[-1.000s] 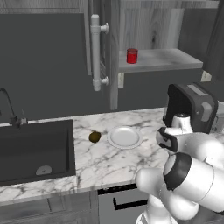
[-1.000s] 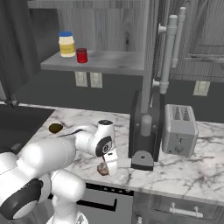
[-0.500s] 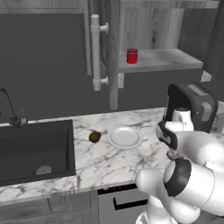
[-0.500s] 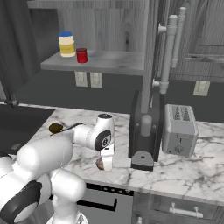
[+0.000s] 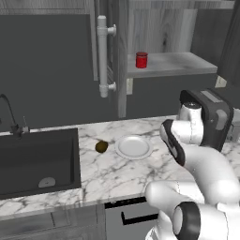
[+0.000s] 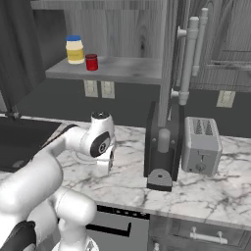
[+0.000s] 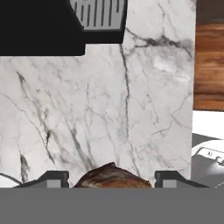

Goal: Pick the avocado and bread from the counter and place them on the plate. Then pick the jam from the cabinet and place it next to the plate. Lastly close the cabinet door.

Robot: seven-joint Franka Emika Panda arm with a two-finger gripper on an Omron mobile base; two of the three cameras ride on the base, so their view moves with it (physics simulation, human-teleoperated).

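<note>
**A:** Counter (image 5: 112, 168) items, left to right?

**B:** I list: avocado (image 5: 101, 146) just left of the plate (image 5: 134, 147); bread (image 7: 112, 176) between my gripper (image 7: 112, 180) tips, jaws part-open on either side. They grip it. Jam (image 5: 141, 60) on the cabinet shelf (image 5: 178, 65).

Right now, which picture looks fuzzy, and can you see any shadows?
Hand view: the bread looks soft and is cut off at the bottom. Left base view: the avocado and plate cast no visible shadows on the counter.
</note>
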